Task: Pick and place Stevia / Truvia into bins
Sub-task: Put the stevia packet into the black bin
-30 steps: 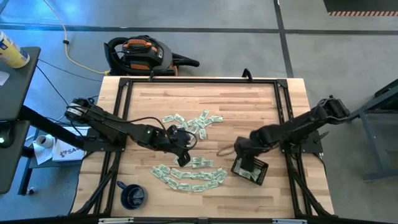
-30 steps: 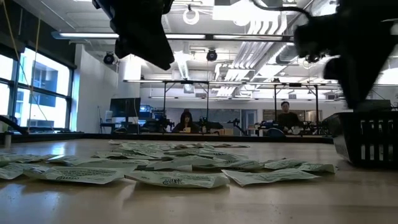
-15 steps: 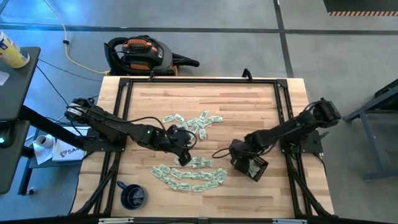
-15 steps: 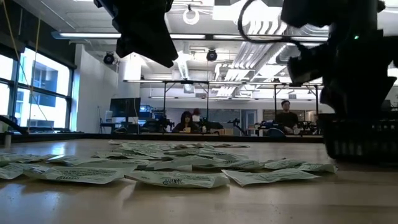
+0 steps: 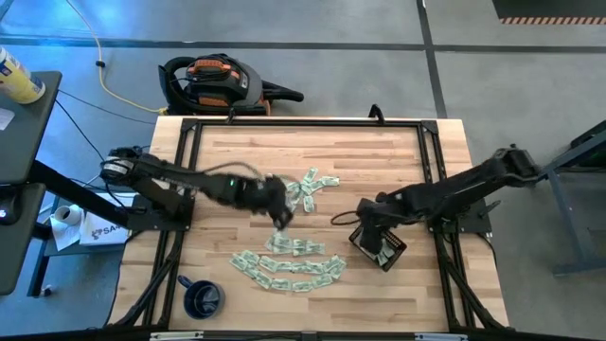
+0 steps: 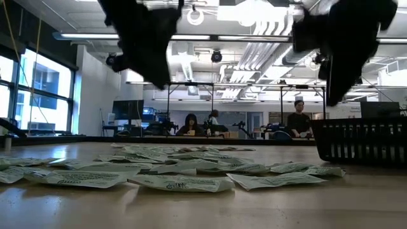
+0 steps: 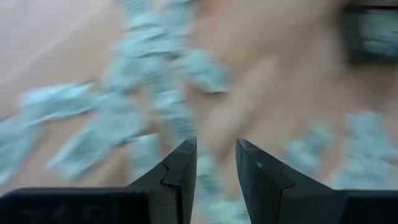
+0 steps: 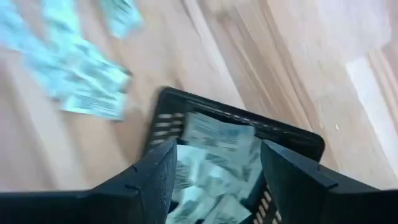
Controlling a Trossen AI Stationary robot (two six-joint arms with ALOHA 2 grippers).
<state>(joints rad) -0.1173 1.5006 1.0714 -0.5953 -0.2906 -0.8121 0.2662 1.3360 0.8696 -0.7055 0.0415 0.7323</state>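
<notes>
Many small flat pale green and white paper sachets [image 5: 289, 265] lie scattered on the pale wooden slatted table [image 5: 379, 161]: one band runs lengthwise across the table's near-middle, curving up at its ends, and a looser cluster [image 5: 308, 185] lies farther back, its sachets pointing every way. The small square black gridded tray [image 5: 381, 248] sits on the table to the right of the band, turned cornerwise to the table's edges, with several sachets [image 8: 214, 162] lying flat inside it at mixed angles. The right gripper [image 5: 371, 227] hangs directly over the tray, its dark fingers [image 8: 155, 180] spread wide with nothing between them. The left gripper [image 5: 281, 216] hangs above the sachets between the two groups, its fingers [image 7: 180, 171] narrowly parted and empty. A dark blue round mug [image 5: 201, 297] stands near the table's front left corner.
</notes>
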